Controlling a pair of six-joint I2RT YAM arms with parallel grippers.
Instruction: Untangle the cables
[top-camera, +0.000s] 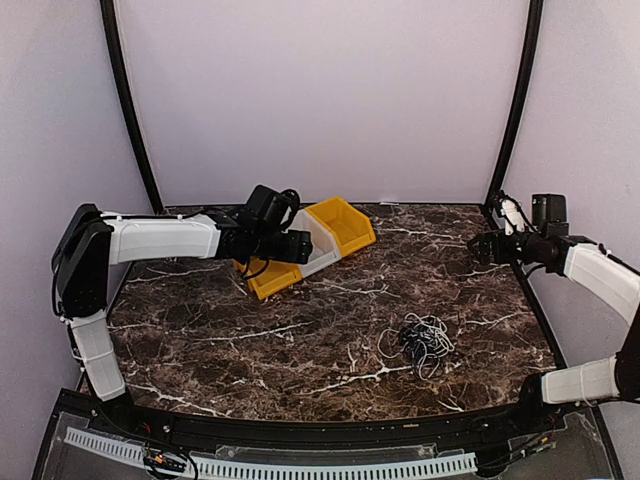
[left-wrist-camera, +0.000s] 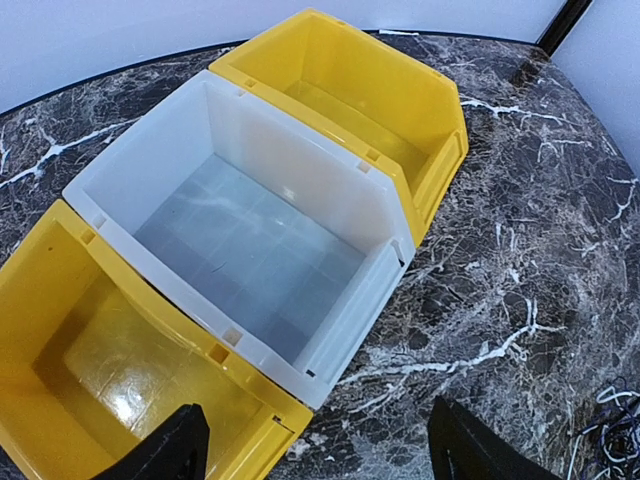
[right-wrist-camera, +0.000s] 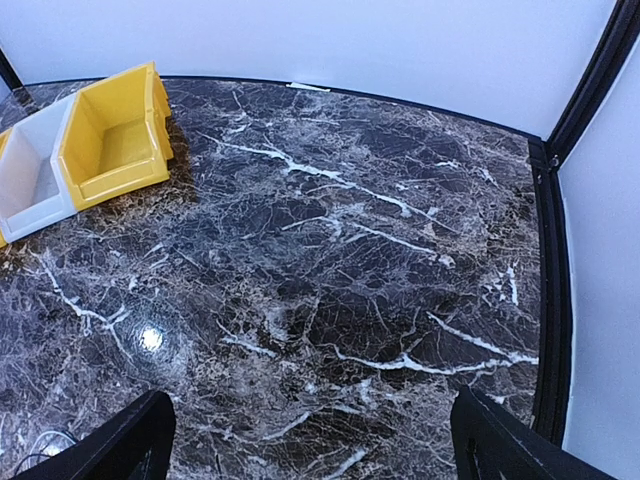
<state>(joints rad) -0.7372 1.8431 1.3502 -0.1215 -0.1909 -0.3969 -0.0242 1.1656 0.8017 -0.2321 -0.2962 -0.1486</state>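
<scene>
Cables (top-camera: 423, 343) lie untouched by either arm. The left gripper (left-wrist-camera: 315, 455) has its jaws wide apart with nothing between them and hovers over the near yellow bin (left-wrist-camera: 45, 290) and the white bin (left-wrist-camera: 150, 170). The right gripper (right-wrist-camera: 315, 445) is likewise spread and empty above the marble table (right-wrist-camera: 330, 250). Outward from both, the white, black and dark cords sit in one knotted heap on the table's near right part, well apart from those bins at the back. No cord is drawn free of the others and the bins show nothing inside, so I judge the untangling not yet begun; all of it is left.
</scene>
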